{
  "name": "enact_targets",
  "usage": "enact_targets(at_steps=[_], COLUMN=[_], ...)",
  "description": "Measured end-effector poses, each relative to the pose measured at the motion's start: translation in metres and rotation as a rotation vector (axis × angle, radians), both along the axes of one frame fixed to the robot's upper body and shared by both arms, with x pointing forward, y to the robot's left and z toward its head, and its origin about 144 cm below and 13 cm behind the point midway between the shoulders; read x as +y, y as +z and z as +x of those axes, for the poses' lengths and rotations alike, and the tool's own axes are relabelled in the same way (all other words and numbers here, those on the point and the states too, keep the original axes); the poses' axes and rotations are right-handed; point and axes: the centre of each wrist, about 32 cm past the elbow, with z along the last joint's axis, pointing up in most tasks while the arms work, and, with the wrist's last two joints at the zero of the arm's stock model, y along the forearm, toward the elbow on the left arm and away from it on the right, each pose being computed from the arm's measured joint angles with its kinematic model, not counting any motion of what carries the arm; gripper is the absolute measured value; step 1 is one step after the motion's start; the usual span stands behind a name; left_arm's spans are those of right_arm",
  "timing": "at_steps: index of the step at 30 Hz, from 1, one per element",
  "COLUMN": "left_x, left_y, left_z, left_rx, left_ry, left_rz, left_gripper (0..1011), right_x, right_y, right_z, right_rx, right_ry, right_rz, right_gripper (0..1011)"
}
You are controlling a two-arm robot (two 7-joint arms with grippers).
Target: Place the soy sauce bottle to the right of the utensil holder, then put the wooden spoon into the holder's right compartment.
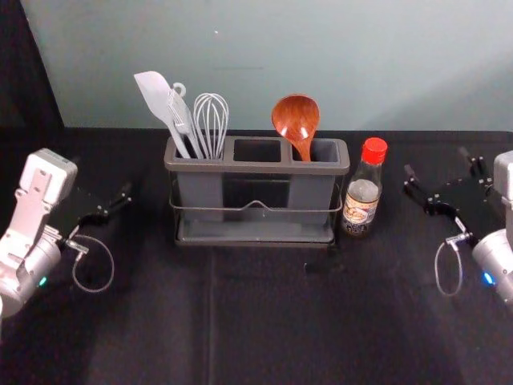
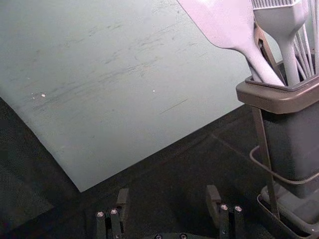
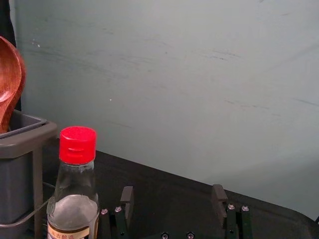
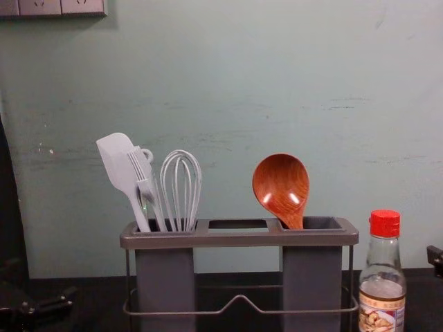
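Observation:
The soy sauce bottle [image 1: 363, 188] with its red cap stands upright just right of the utensil holder [image 1: 256, 167]. In the holder's right compartment rests the wooden spoon [image 1: 296, 122], bowl up. My right gripper [image 1: 439, 178] is open to the right of the bottle, apart from it; in the right wrist view the right gripper [image 3: 173, 204] has nothing between its fingers, with the bottle [image 3: 74, 189] beside it. Left of the holder, my left gripper [image 1: 101, 202] is open and empty, as the left gripper [image 2: 168, 204] in the left wrist view confirms.
A white spatula [image 1: 161, 103], a brush [image 1: 181, 120] and a whisk [image 1: 211, 120] stand in the holder's left compartment. Behind the black-covered table [image 1: 264, 321] rises a pale green wall [image 4: 228, 76].

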Motion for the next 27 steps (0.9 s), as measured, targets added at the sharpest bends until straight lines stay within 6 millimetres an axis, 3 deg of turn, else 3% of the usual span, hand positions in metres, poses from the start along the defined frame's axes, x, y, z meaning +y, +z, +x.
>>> enact_targets(at_steps=[27], left_x=[0.0000], left_y=[0.0000], left_z=[0.0000], left_rx=[0.000], left_ry=[0.000], left_rz=[0.000], left_gripper=[1000], right_x=[0.0002], right_y=[0.0001], right_z=[0.0003], right_rx=[0.002], right_ry=[0.004], right_rz=[0.000], right_gripper=[1002])
